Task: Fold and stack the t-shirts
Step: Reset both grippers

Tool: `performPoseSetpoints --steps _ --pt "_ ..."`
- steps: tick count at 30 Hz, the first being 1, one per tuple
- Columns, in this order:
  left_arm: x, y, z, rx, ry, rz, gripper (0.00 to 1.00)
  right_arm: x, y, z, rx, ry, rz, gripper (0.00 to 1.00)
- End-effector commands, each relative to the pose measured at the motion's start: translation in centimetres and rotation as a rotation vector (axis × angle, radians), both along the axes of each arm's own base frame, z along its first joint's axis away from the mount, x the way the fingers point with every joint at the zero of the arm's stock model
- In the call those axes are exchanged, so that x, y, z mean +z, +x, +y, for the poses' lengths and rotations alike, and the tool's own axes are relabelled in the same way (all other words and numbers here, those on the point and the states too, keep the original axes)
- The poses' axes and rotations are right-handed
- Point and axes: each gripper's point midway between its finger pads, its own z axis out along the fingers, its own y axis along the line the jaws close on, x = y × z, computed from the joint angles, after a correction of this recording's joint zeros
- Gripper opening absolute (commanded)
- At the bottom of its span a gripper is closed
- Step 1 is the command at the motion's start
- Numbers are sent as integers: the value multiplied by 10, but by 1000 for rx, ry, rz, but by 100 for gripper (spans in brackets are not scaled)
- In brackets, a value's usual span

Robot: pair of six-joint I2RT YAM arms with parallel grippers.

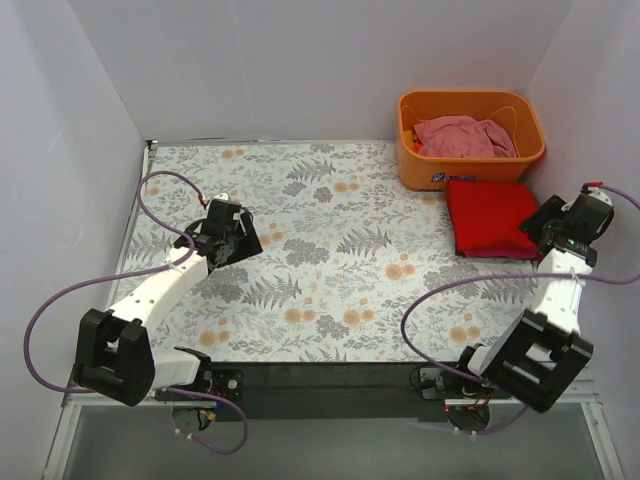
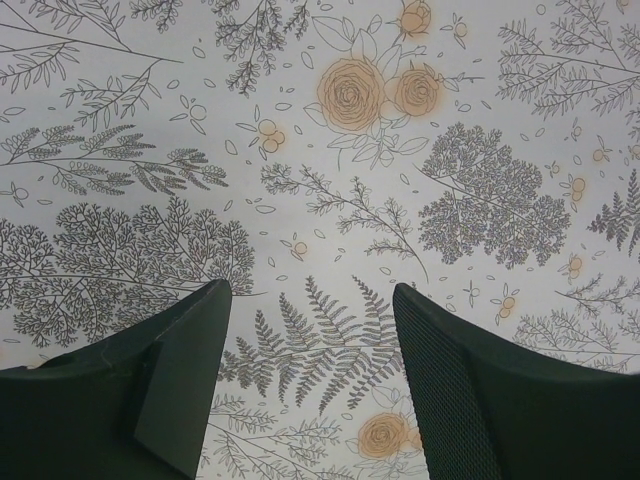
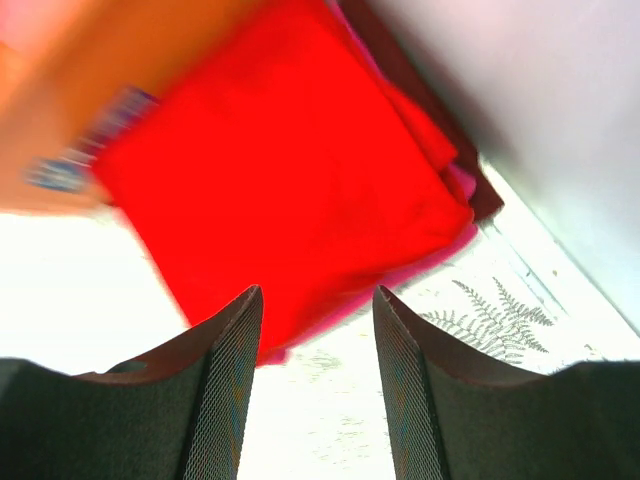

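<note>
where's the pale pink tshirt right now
In the top view, the pale pink t-shirt lies crumpled inside the orange basket at the far right corner of the table, just behind the folded red t-shirt.

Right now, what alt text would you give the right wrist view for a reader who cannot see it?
A folded red t-shirt fills the middle, the edge of a magenta-pink t-shirt showing beneath it, on the floral table beside a blurred orange basket at upper left. The right claw, open and empty, frames the bottom with its two dark fingers.
</note>
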Motion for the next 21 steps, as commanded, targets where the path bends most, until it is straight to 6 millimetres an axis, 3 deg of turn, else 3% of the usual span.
performPoseSetpoints --steps 1,3,5,6,8,9,10,11,12,16,20,21 --pt "23 7 2 19 -22 -89 65 66 -15 14 -39 -43 -144 55" --pt "29 6 3 26 -25 -104 66 90 -24 34 -17 -54 -205 55" --pt "49 6 5 45 -38 -144 69 111 -29 42 -19 -110 -231 56" --pt "55 0 9 53 -34 -137 70 126 -30 62 32 -142 -258 56" --pt "84 -8 14 77 -48 -190 72 143 -44 61 -22 -243 -240 65" --pt "95 -10 17 86 -50 -216 73 152 -51 78 17 -272 -256 71" --pt "104 -14 21 95 -51 -239 73 160 -60 76 -18 -316 -267 74" --pt "127 -19 26 112 -66 -306 75 166 -66 82 8 -350 -282 76" --pt "133 -25 29 119 -65 -315 75 180 -76 98 58 -367 -346 79" --pt "164 -45 41 148 -91 -408 77 194 -109 113 99 -403 -465 89" --pt "165 -61 57 207 -74 -436 78 196 -138 122 144 -420 -585 98" --pt "163 -66 60 213 -76 -448 78 186 -138 122 156 -433 -575 98"
